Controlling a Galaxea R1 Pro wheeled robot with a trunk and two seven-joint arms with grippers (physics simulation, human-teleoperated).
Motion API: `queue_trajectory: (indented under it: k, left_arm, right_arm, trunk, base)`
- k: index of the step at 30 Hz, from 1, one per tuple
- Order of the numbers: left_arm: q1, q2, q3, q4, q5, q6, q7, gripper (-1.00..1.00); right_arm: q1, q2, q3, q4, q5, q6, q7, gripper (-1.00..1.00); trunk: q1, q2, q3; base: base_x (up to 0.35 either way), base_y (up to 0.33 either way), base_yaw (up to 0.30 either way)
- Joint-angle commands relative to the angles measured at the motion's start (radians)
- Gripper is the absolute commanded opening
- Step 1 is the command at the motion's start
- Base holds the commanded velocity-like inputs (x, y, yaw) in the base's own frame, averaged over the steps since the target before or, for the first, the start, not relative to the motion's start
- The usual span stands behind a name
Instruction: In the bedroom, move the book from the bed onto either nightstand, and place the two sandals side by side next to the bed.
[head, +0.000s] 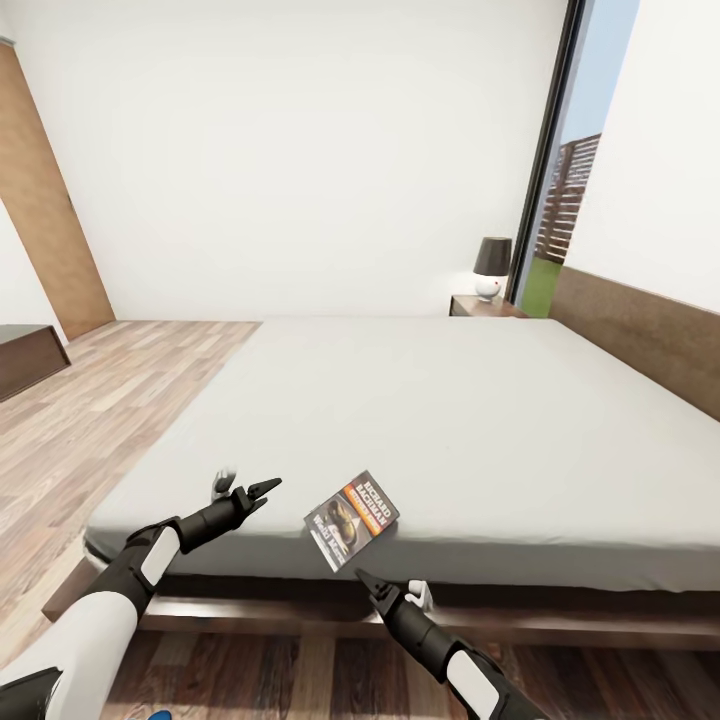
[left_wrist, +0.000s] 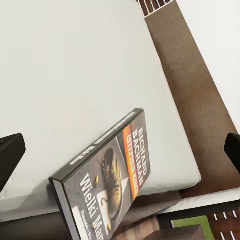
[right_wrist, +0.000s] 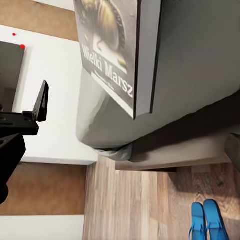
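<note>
The book, dark with an orange band, lies at the front edge of the bed, one corner hanging over the mattress. My left gripper hovers open over the mattress just left of the book. Below the book, my right gripper is open in front of the bed frame. In the left wrist view the book lies between my spread fingertips. The right wrist view shows the book from below and two blue sandals side by side on the floor. A nightstand with a lamp stands beyond the bed's far side.
A dark headboard runs along the right wall beside a tall window. At the left are a tan door and a low dark cabinet. Wood-plank floor stretches left of the bed.
</note>
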Motion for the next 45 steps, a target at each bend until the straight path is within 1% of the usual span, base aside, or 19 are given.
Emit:
queue_trajectory:
  k: [1,16,45]
  left_arm:
    - [-0.001,0.000,0.002,0.000,0.005,0.008,-0.002,1.00]
    - [-0.001,0.000,0.002,0.000,0.005,0.008,-0.002,1.00]
    - [-0.001,0.000,0.002,0.000,0.005,0.008,-0.002,1.00]
  right_arm:
    - [-0.001,0.000,0.003,0.000,-0.011,0.008,0.001,1.00]
    - [0.000,0.000,0.003,0.000,-0.011,0.007,0.001,1.00]
    - [0.001,-0.002,0.002,0.001,-0.011,-0.006,0.004,1.00]
  trunk:
    - [0.000,0.000,-0.001]
    - [0.000,0.000,-0.001]
    - [0.000,0.000,-0.001]
  base:
    - [0.067,0.051,0.000]
    - [0.052,0.006,0.000]
    - [0.001,0.000,0.003]
